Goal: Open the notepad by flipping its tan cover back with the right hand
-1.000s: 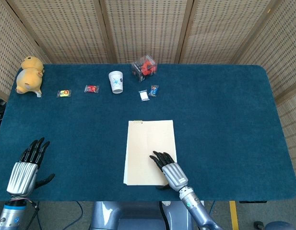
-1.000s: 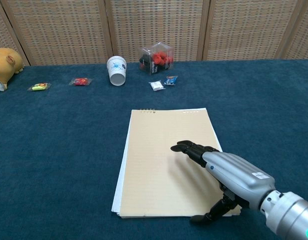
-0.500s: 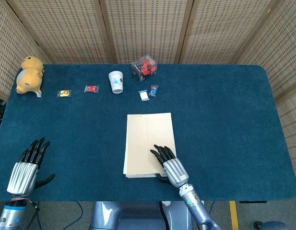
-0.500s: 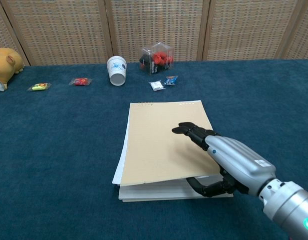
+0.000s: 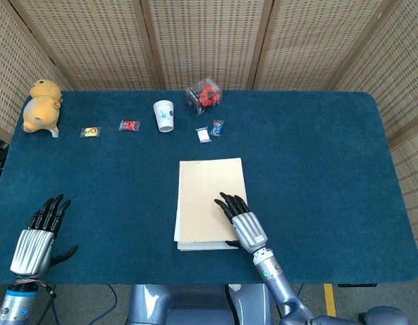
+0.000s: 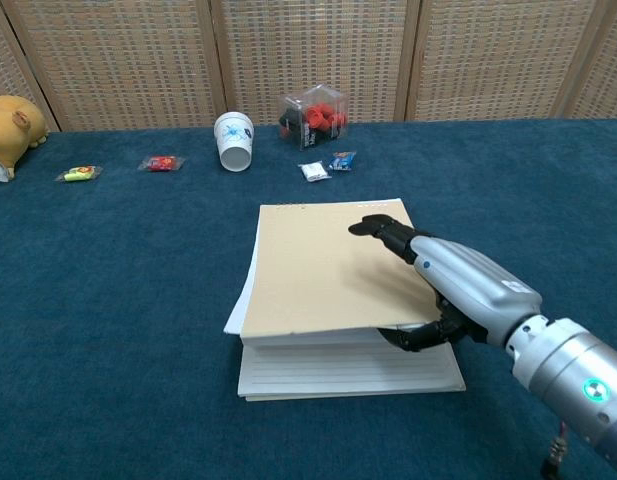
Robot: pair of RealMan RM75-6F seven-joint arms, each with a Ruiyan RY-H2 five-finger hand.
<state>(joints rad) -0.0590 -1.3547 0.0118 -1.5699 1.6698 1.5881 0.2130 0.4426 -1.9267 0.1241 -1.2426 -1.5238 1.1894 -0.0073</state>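
Observation:
The notepad (image 5: 207,203) lies at the table's near centre. Its tan cover (image 6: 323,272) is lifted at the near edge, and lined white pages (image 6: 348,367) show beneath it. My right hand (image 6: 450,284) lifts the cover's near right corner, fingers hovering above it and the thumb hooked under the raised edge; the head view shows that right hand (image 5: 243,223) over the pad's lower right. My left hand (image 5: 38,235) is held open above the table at the near left, fingers spread, holding nothing.
Along the far side stand a white paper cup (image 5: 164,115), a clear box of red pieces (image 5: 204,95), several small wrapped sweets (image 5: 129,125) and a yellow plush toy (image 5: 40,106). Blue cloth (image 5: 317,169) covers the table; wicker screens stand behind.
The right hand has raised the cover's near edge further and moved away from me with it. More of the lined pages shows now. The left hand has not moved.

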